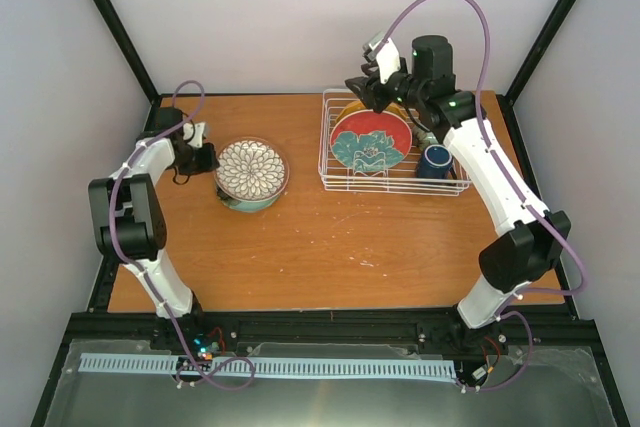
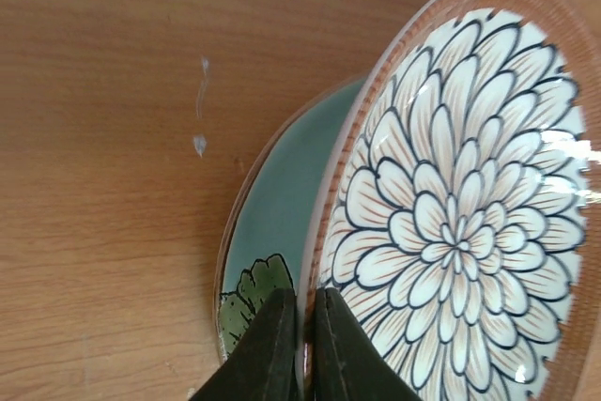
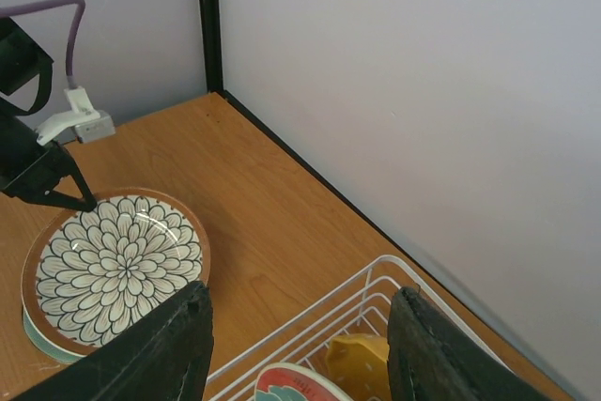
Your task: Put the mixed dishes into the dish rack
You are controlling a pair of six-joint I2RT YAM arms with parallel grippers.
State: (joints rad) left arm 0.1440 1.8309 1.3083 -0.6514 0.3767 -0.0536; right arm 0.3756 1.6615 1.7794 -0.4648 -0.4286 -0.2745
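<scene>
The left gripper (image 2: 302, 305), jaws narrow on the rim of the floral plate (image 2: 460, 223) resting atop the bowl (image 2: 282, 204) on the surface (image 2: 113, 91), grips edge-on probably to stand it in the rack (image 1: 322, 152), over which the right gripper (image 3: 302, 307) hangs half open.

1. Counter (image 1: 300, 247): orange-brown wood grain, with a small pale scuff (image 2: 200, 145) in my left wrist view.
2. Walls (image 1: 300, 7): plain pale grey, on three sides.
3. Frame posts (image 1: 115, 22): black, slanting up from the rear corners.
4. Near edge: black rail (image 1: 330, 325), then a grey metal sheet (image 1: 330, 402).
5. Light: soft and even from where I watch.
</scene>
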